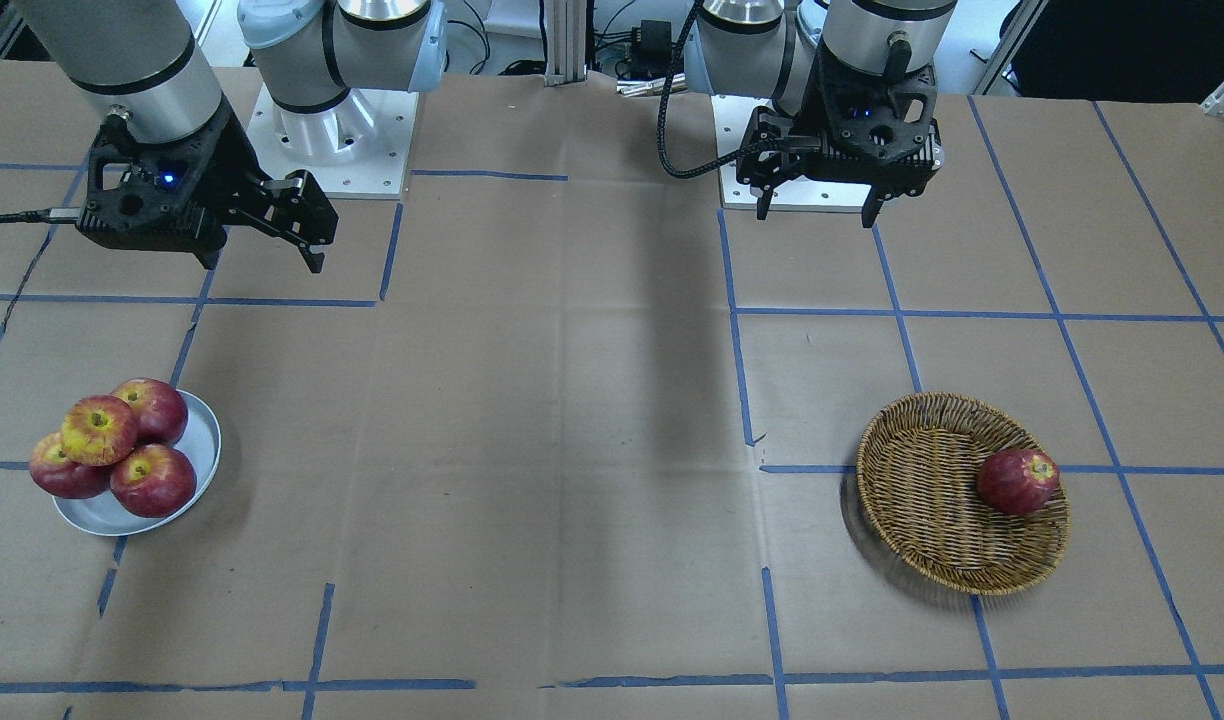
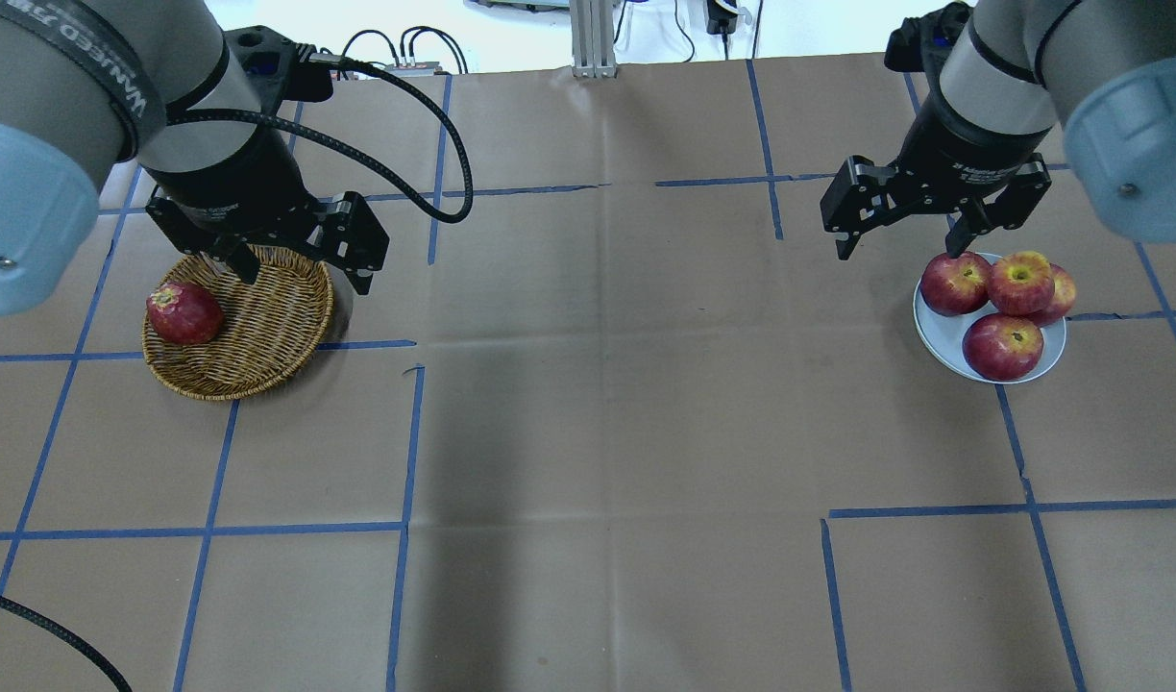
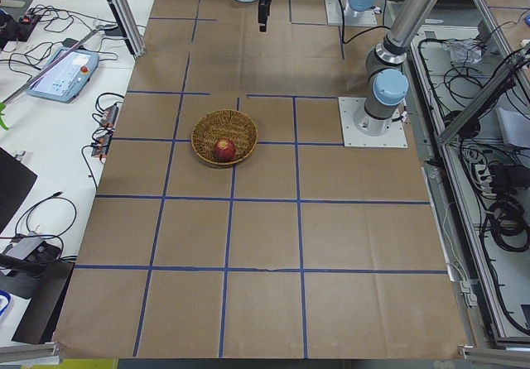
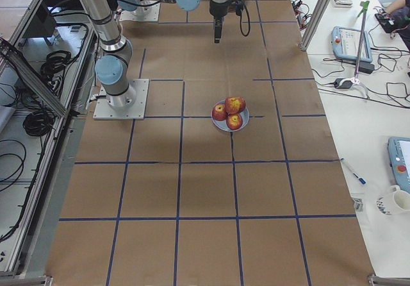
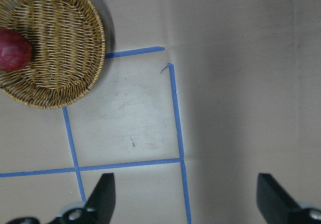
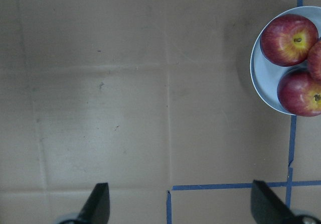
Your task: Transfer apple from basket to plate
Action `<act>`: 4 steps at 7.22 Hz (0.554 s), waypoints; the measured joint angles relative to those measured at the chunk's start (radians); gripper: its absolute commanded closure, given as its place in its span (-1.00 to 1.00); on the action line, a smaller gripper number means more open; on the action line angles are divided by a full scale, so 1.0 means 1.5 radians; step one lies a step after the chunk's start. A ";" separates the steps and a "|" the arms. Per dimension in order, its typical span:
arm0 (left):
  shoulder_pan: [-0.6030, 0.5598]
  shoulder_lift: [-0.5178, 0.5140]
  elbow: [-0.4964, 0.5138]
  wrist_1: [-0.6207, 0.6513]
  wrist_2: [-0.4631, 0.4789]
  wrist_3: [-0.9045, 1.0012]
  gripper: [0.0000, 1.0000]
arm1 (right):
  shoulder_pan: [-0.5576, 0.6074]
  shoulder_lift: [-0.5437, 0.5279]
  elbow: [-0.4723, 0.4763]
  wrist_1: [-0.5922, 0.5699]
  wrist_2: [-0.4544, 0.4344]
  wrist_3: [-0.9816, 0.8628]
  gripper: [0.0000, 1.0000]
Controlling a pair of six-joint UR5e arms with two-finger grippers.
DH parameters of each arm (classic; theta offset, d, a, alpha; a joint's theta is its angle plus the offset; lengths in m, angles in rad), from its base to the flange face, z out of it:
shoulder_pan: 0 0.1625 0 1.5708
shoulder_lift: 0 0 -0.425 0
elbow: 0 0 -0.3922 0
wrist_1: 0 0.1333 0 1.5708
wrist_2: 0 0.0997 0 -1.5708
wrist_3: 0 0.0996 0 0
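The paler, yellow-streaked apple (image 1: 99,428) lies on top of three dark red apples on the pale plate (image 1: 202,440); it also shows in the overhead view (image 2: 1020,282). The wicker basket (image 1: 922,480) holds one dark red apple (image 1: 1017,481), also seen in the overhead view (image 2: 183,312). My left gripper (image 2: 305,279) is open and empty, raised well inward of the basket. My right gripper (image 2: 897,252) is open and empty, raised just inward of the plate (image 2: 943,336).
Brown paper with blue tape lines covers the table. The two arm bases (image 1: 327,140) stand at the robot's side. The left wrist view shows the basket (image 5: 65,43) at upper left; the right wrist view shows the plate (image 6: 261,78) at upper right.
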 measured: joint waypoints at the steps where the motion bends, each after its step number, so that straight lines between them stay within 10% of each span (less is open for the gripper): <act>1: 0.000 0.000 0.000 0.000 0.000 0.000 -0.98 | 0.005 0.000 -0.001 0.000 -0.003 0.006 -0.99; 4: 0.000 -0.001 -0.001 0.001 0.000 0.001 -0.98 | 0.010 -0.005 -0.003 0.000 -0.006 0.015 -0.99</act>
